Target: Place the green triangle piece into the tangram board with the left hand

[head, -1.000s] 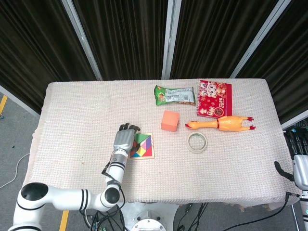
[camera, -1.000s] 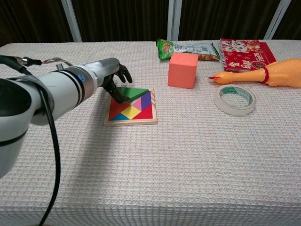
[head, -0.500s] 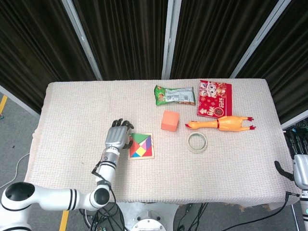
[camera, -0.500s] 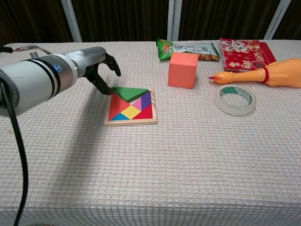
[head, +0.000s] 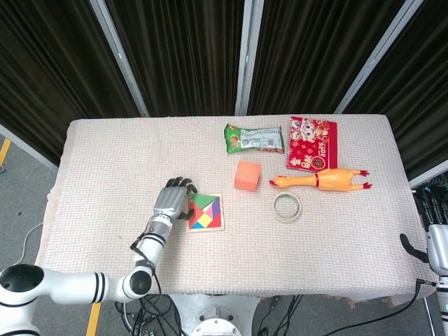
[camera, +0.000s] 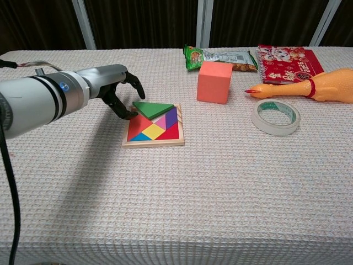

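Note:
The tangram board (camera: 132,143) lies left of the table's middle, filled with coloured pieces; it is also seen from above as the board (head: 217,227). The green triangle (camera: 154,109) lies on the board's far side, its left corner reaching the board's edge; I cannot tell whether it sits flush. In the head view the green triangle (head: 203,201) shows at the board's top. My left hand (camera: 115,88) hovers just left of the board, fingers curled down and apart, one fingertip (camera: 131,114) beside the triangle's left corner, holding nothing. My right hand (head: 437,250) shows only partly, off the table's right edge.
An orange cube (camera: 214,81) stands right of the board. A tape roll (camera: 275,116), a rubber chicken (camera: 309,87), a red booklet (camera: 287,57) and a green snack bag (camera: 220,57) lie to the right and at the back.
The left hand let go of the green triangle, drew away to the left, then came slightly back toward the board's left edge. The triangle stays on the board.

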